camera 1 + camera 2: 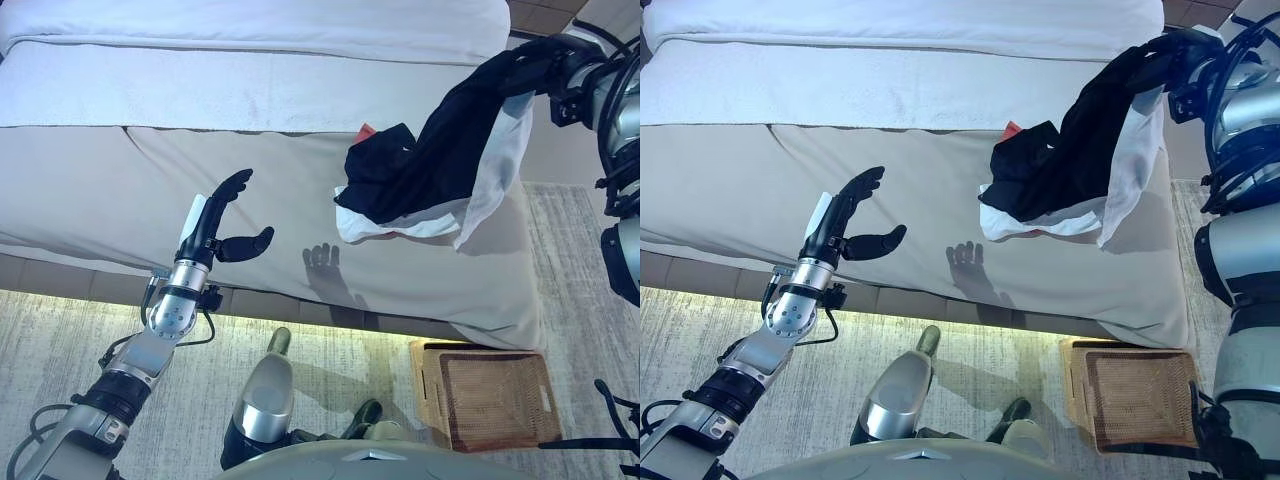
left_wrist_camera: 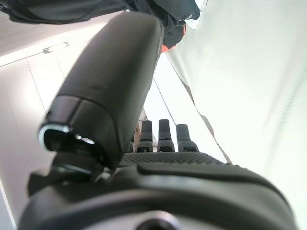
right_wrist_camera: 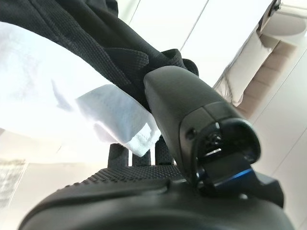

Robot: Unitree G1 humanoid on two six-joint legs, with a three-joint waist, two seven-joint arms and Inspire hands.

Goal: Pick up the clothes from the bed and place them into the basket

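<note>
Beside bed [image 1: 200, 170], basket [image 1: 492, 398] sits empty; right hand [image 1: 1175, 55] grips clothes [image 1: 440, 160].

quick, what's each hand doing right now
Left hand: open, holding nothing, raised over the bed.
Right hand: shut on the clothes, a black and white bundle lifted at one end off the bed.

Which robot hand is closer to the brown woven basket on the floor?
Right, I think, though neither is close. The right hand holds the black and white clothes above the bed, on the same side as the brown woven basket. The left hand hovers far left.
</note>
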